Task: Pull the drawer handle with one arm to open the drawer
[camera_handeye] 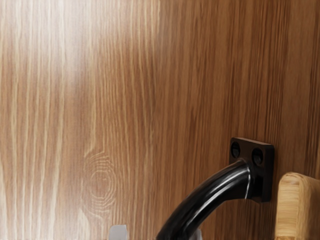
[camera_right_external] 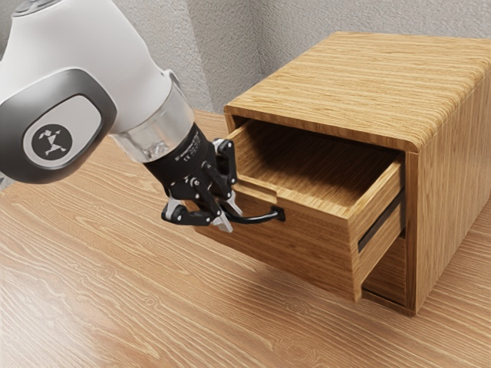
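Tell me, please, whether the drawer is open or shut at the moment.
Open: the drawer sticks well out of the cabinet, its bare inside showing, and the gripper is at its handle.

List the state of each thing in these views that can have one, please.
drawer: pulled partly out, open, nothing visible inside.
drawer handle: fixed to the drawer, with the gripper at it.
gripper: at the drawer handle; whether it is shut is unclear.
cabinet: upright on the table.
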`<move>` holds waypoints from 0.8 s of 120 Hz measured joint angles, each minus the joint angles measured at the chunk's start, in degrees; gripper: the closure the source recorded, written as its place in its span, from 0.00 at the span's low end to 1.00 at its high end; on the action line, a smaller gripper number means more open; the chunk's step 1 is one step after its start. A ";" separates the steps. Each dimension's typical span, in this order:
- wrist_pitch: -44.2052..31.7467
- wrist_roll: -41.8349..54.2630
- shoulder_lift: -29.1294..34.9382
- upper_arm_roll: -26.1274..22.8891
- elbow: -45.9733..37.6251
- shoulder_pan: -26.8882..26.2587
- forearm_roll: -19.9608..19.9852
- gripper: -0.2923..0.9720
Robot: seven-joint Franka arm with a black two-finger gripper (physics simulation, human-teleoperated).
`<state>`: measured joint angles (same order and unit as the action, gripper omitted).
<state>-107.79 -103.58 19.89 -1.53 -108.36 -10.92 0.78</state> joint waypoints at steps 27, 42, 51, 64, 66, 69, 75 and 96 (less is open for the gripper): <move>0.44 -0.47 0.02 -0.76 0.04 0.88 0.39 0.84; 0.56 -0.68 0.05 -0.82 0.04 0.96 0.44 0.84; 0.60 -0.79 0.06 -1.12 0.03 1.21 0.43 0.84; 0.63 -0.98 0.07 -1.49 0.01 1.56 0.39 0.84; 0.64 -1.01 0.07 -1.55 0.01 1.61 0.38 0.84; 0.65 -1.06 0.07 -1.67 0.01 1.71 0.37 0.84; 0.60 -1.19 0.12 -2.12 -0.01 1.79 0.32 0.84; 0.47 -1.68 0.47 -3.04 -0.36 1.06 0.55 0.85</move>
<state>-107.32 -105.26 20.36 -4.57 -108.72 -9.86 1.34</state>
